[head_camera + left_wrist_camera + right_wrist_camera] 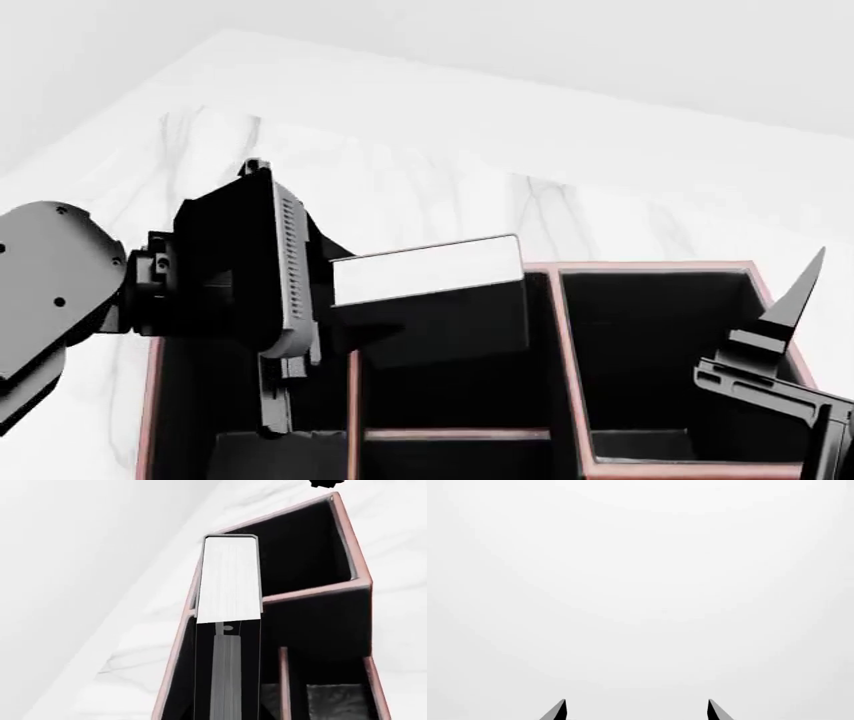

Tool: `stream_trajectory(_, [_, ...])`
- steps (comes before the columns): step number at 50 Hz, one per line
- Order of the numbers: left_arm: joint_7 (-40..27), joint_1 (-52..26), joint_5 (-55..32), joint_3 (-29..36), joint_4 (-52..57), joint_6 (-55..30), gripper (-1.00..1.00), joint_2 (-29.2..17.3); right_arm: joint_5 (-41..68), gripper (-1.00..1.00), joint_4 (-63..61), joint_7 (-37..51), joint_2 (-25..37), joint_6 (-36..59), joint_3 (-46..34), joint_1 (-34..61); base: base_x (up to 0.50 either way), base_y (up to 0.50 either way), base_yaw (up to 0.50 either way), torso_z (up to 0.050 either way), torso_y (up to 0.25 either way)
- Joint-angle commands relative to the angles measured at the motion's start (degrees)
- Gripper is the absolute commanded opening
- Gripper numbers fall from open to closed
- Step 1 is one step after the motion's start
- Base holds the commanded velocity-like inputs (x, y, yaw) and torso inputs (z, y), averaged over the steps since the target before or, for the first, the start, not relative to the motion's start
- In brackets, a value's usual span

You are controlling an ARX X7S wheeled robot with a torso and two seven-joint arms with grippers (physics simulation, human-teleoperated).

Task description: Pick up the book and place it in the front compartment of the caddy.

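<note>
Your left gripper (320, 335) clamps the book (427, 270) over the caddy (554, 300), white page edge up; your right gripper (637, 711) hangs spread wide, holding nothing, at right.

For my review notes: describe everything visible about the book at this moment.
The book is thick, with a black cover and a white, finely lined page edge. The left gripper is shut on it, fingers along its covers, holding it on edge over the red-brown caddy. In the head view its page edge faces up, slightly tilted, with the lower part dark against the caddy's black interior. Whether it touches a divider or the floor cannot be told.
</note>
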Motion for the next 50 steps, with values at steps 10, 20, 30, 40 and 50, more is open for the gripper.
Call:
stream_trajectory(10, [4.8,-1.3,1.4,-1.5,-14.8,7.0,-1.0,6.8,0.3,1.0,1.0,-1.4,-1.2,0.5,1.9,0.5,0.0,0.0,0.0,0.001,0.001])
stream_trajectory(20, [7.4,-2.3,3.3,-0.8,-31.5,14.7,-1.0,12.2,0.3,1.0,1.1,-1.3,-1.1,0.3,1.9,0.4,0.0,0.0,0.0,0.0,0.001])
stream_trajectory(30, [11.8,-4.8,4.3,-1.7,-60.4,29.1,-1.0,21.9,0.1,1.0,1.2,-1.1,-1.0,1.0,1.5,1.0,0.0,0.0,0.0,0.0,0.001])
stream_trajectory(40, [12.2,-2.2,6.3,-3.8,-61.1,29.2,1.0,22.6,0.2,1.0,1.1,-1.1,-0.9,0.9,1.3,0.9,0.0,0.0,0.0,0.0,0.0])
stream_trajectory(50, [12.6,-0.1,8.2,-3.4,-59.9,27.7,1.0,22.2,0.0,1.0,1.8,-1.1,-1.0,-0.2,0.9,0.5,0.0,0.0,-0.01,0.0,0.0])
